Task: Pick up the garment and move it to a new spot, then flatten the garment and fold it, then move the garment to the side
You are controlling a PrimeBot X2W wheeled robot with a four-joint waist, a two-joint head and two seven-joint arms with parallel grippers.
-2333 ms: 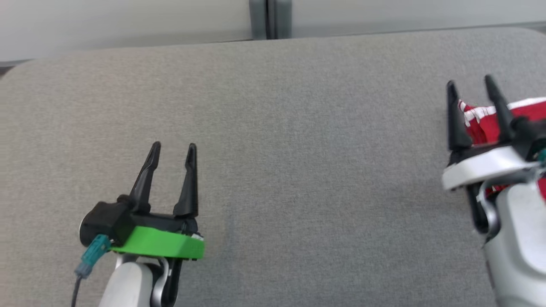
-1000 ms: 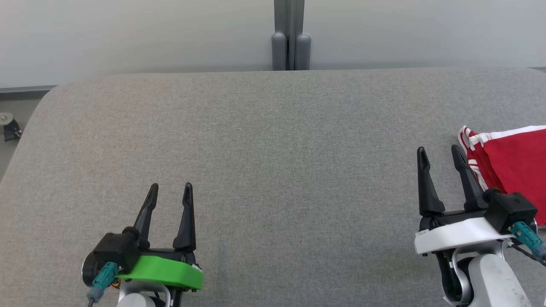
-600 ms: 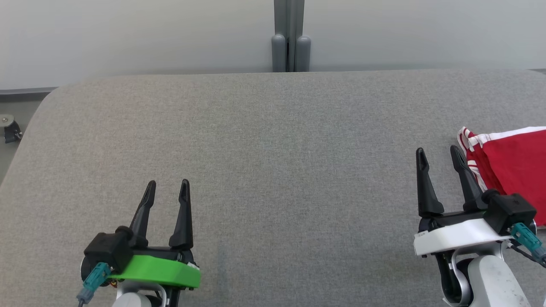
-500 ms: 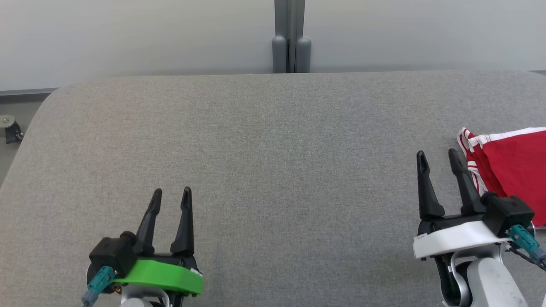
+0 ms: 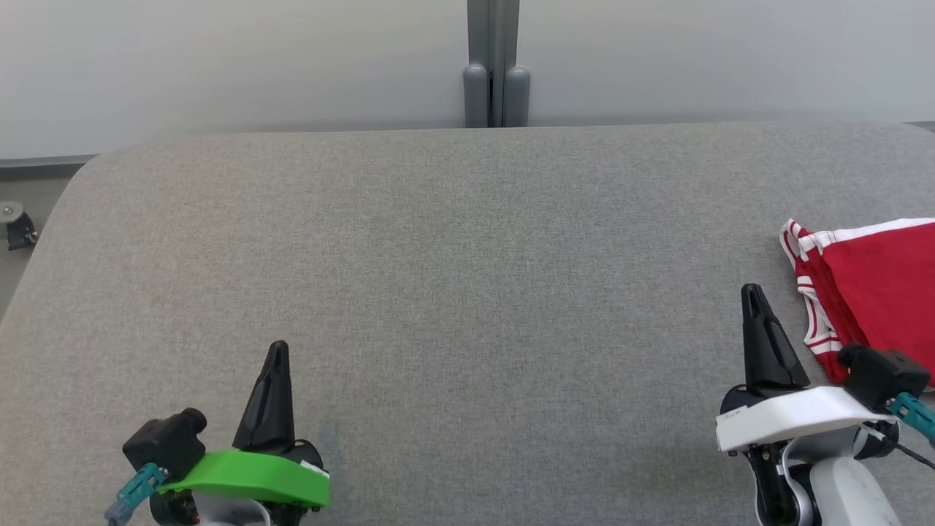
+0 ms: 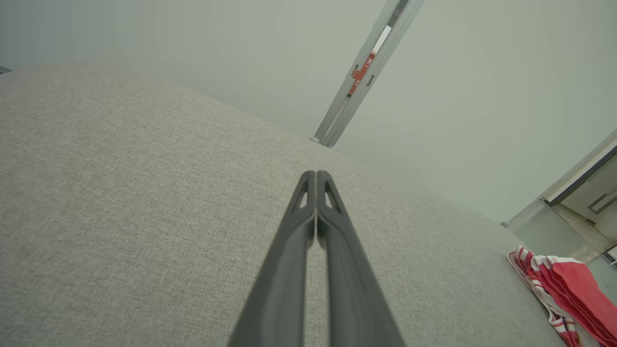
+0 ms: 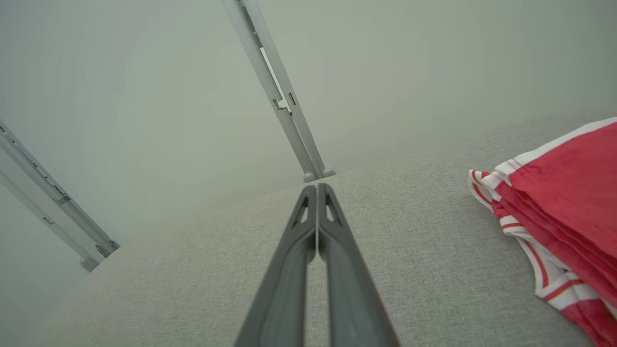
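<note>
I read left gripper (image 5: 277, 349) and right gripper (image 5: 752, 292) pressed together, empty. Folded red garment (image 5: 880, 281) lies far right on the grey table (image 5: 467, 277), beside the right gripper. A careless sweep could snag it, undoing the fold.

The left gripper (image 5: 277, 349) has two long black fingers (image 5: 269, 409) tapering to a point, set on a bright green mount (image 5: 248, 478) with a small white label (image 5: 310, 467) at one end. Beside it, the left block (image 5: 162, 442) is black and carries a teal plug (image 5: 139, 486). The right gripper (image 5: 752, 292) looks alike but sits on a white mount (image 5: 796, 416) with tiny dark print. Its right block (image 5: 880, 371), also black, bears a teal connector (image 5: 913, 413) and a thin dark cable (image 5: 909, 453). The forearm (image 5: 847, 489) is silver-grey. Close up, each finger shows a narrow slot (image 6: 303, 198) near its tip.
</note>
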